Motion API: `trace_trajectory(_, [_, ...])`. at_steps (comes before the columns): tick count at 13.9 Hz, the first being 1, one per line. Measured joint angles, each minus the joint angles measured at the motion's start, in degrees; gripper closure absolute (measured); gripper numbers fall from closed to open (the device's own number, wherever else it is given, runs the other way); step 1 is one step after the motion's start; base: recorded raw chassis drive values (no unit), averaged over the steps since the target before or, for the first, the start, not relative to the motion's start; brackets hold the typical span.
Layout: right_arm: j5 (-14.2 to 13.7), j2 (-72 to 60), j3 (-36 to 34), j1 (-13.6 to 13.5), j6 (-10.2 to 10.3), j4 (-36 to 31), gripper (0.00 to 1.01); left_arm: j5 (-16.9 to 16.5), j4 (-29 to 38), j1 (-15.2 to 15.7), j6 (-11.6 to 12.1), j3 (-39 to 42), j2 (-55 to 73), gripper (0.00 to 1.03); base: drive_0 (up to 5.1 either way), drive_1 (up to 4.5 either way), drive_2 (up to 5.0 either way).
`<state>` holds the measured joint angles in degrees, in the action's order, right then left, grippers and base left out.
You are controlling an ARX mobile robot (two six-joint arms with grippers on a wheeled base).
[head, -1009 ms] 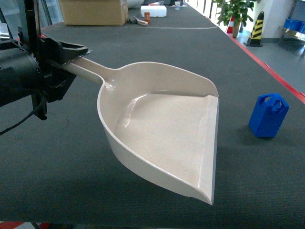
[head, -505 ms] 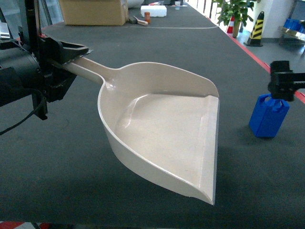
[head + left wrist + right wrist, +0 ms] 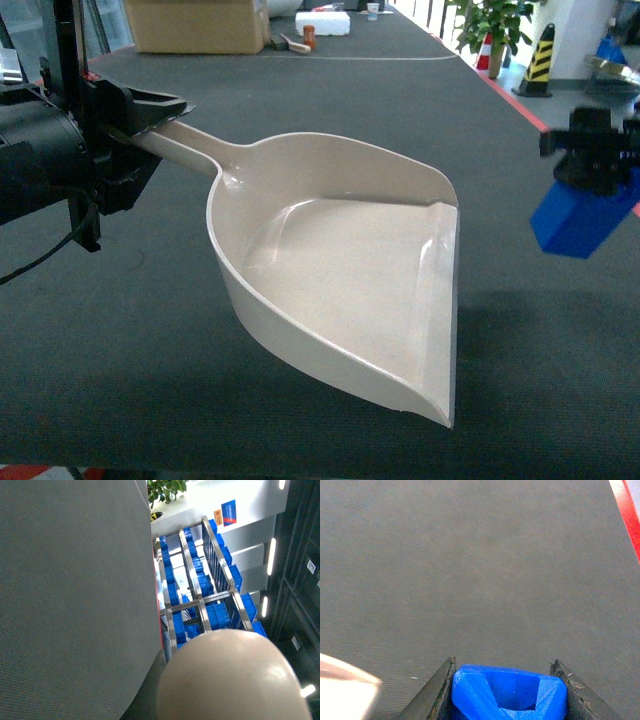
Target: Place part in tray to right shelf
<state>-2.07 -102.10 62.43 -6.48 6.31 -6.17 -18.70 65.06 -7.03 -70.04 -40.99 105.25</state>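
Our left arm is a bulky black housing with a rounded matte body, a thin black cable looping beneath it, and a black angular left gripper [image 3: 150,110]. Our right gripper [image 3: 592,150] is black and blocky; its dark grey fingers [image 3: 440,690] look scuffed.

The tray [image 3: 340,270] was pale beige, the part [image 3: 580,222] bright blue though blurred, the desk [image 3: 300,90] dark grey, perhaps finely ribbed.
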Motion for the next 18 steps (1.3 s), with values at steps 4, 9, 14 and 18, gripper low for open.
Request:
trace_trajectory(4, [5.40, 10.10, 0.66, -11.32, 2.43, 0.81, 0.53, 0.04, 0.00, 0.00, 0.02, 0.00, 0.00, 0.87, 0.0, 0.00, 0.0])
trace_trajectory(9, [-4.07, -3.65, 10.14, -26.62, -0.68, 3.26, 0.54, 0.04, -0.02, 0.02, 0.15, 0.00, 0.00, 0.88, 0.0, 0.00, 0.0])
trace_trajectory(14, [-5.46, -1.49, 8.28, -26.91, -1.22, -3.58, 0.17, 10.32, 4.31, -1.31, -2.80, 1.27, 0.15, 0.89, 0.0, 0.00, 0.0])
trace_trajectory(18, [-6.10, 18.27, -1.97, -25.09, -2.38, -6.25, 0.03, 14.84, 7.72, -2.54, -9.68, 1.25, 2.71, 0.89, 0.0, 0.00, 0.0])
